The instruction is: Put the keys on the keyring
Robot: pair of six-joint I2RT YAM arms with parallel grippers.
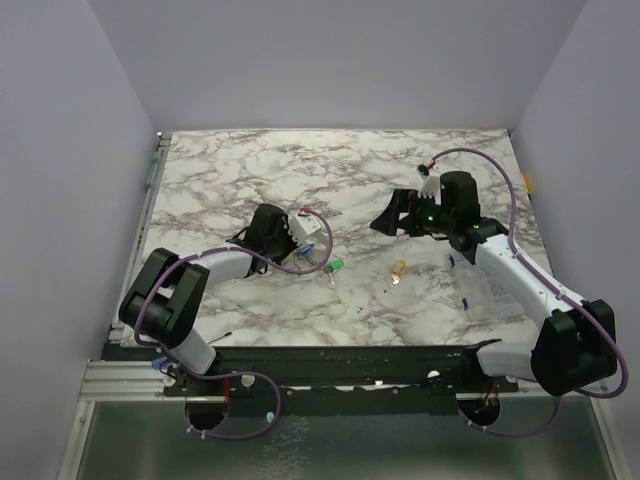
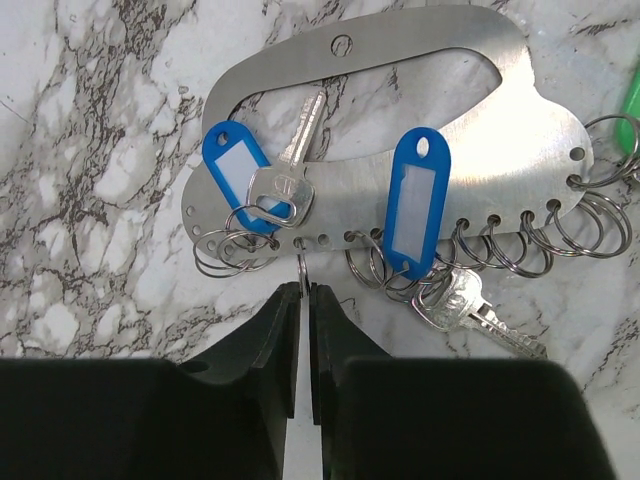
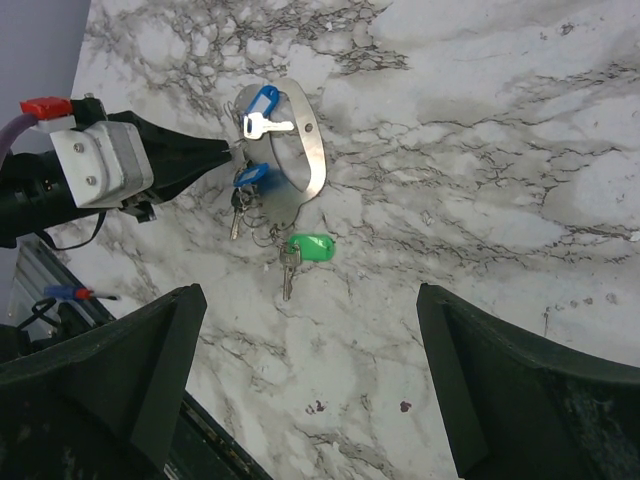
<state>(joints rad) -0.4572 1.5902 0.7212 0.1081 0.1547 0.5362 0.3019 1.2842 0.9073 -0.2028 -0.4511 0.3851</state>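
The keyring [image 2: 520, 130], a flat steel loop with small split rings strung through holes along its lower edge, lies on the table [image 1: 250, 170] in front of the left arm. Two keys with blue tags [image 2: 237, 165] already hang from those rings, so that part looks done. The green key [image 3: 310, 248] lies just beside the far end of the keyring; whether it is hooked on or only lying against a ring cannot be told. The gold key [image 1: 399, 270] sits alone on the table, well apart from the keyring, between the two arms, and plainly is not yet on.

The left claw [image 2: 303, 290] is clenched almost shut at the keyring's lower edge, its tips pinching one ring [image 2: 302, 262] between the two blue tags. The right claw [image 3: 312, 300] hangs released, jaws wide and holding nothing, above the table.

By my reckoning the task is roughly half done: the gold key is left, and perhaps the green one too.
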